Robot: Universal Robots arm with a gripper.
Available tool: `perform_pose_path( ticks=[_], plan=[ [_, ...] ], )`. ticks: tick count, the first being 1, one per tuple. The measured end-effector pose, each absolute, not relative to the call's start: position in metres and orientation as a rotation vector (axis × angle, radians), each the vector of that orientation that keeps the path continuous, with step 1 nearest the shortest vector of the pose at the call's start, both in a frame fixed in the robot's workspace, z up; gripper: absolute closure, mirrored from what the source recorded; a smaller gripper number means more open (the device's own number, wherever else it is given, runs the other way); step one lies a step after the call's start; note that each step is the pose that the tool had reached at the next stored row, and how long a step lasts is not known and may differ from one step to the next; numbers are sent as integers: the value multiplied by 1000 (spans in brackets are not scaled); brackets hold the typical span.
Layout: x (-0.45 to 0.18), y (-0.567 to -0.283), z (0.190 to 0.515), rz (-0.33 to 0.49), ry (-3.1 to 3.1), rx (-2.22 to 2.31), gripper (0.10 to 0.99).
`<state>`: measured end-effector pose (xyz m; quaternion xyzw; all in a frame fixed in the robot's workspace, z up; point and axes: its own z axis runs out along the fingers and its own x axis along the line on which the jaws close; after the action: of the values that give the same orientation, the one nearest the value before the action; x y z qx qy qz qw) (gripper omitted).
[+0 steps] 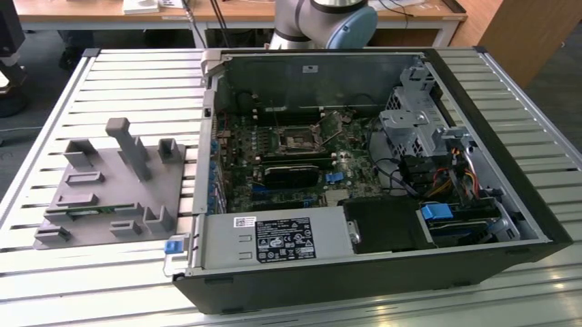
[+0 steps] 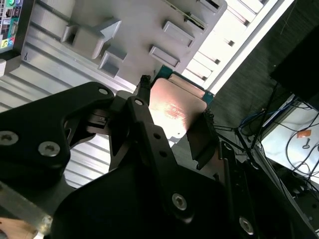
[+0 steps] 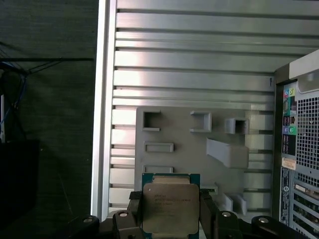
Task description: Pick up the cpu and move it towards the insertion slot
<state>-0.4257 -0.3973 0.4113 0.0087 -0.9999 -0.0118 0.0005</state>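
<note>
Clearly, both wrist views show the tool (image 3: 170, 215) clamping the cpu (image 3: 170, 201); exterior view, the insertion slot (image 1: 298, 141).

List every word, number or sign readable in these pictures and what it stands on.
None reads clearly enough to quote.
On the power supply label: print and symbols, too small to read.
On the case wall sticker: too small.
On the cpu, shut in the gripper: faint lines of print, blurred.
On the rear panel stickers: too small.
</note>
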Motion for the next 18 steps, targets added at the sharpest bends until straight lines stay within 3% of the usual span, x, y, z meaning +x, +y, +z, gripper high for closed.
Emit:
perform_pose_path(
  ticks=[18],
  plan=[
    [-405, -397, 411, -37, -3140, 28, 545]
  ],
)
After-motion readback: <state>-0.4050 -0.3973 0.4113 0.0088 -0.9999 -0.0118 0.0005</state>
